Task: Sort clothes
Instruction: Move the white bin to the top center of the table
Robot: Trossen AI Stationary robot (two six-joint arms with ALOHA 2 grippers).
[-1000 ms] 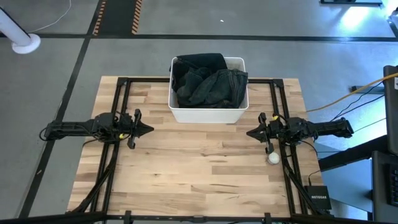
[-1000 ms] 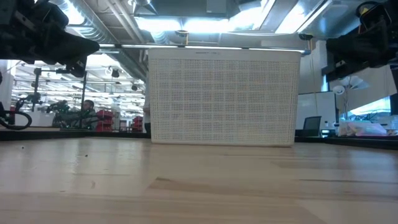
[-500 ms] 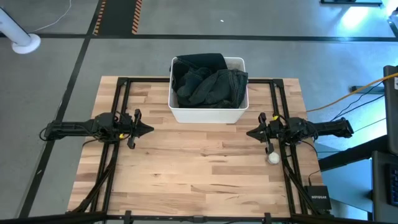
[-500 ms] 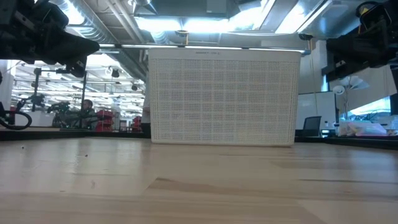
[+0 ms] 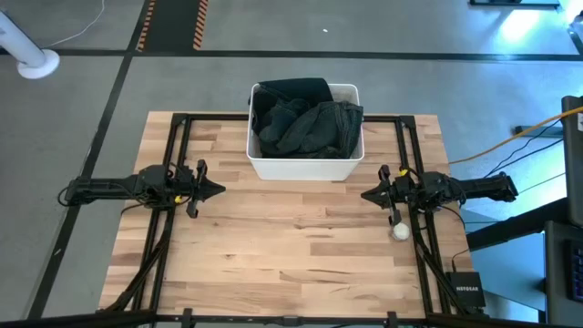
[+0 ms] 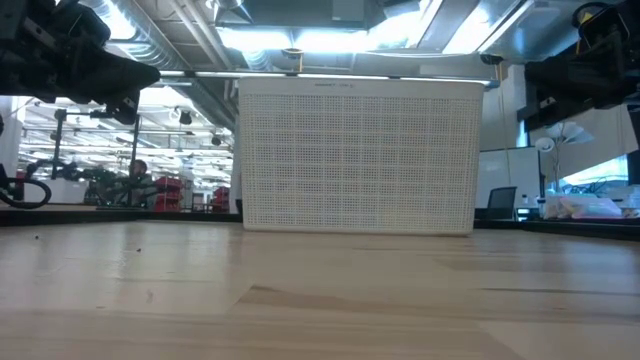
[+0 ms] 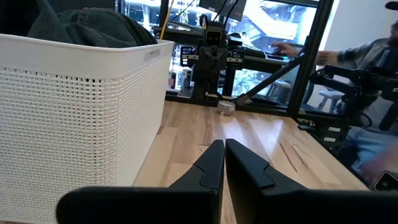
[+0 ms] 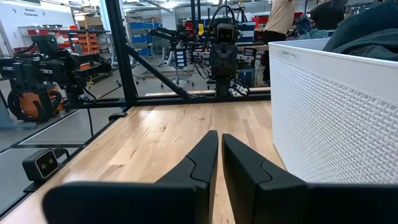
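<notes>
Dark clothes heaped in white bin at counter far centre. Left claw closed, empty, at left edge. Right claw closed, empty, at right edge near white ball.

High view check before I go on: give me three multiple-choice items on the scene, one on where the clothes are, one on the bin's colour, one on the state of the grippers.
1. Where are the clothes?
A. Spread on the table
B. Piled in the bin
C. Held by the right gripper

2. What colour is the bin?
A. White
B. Blue
C. Red

3. How do the grippers stand?
A. Both shut, holding nothing
B. Both wide open
C. Left shut on a sock

Key:
B, the dark clothes fill the bin at the table's far edge.
A, its walls show white.
A, the left gripper and right gripper have fingers together with nothing between them.
</notes>
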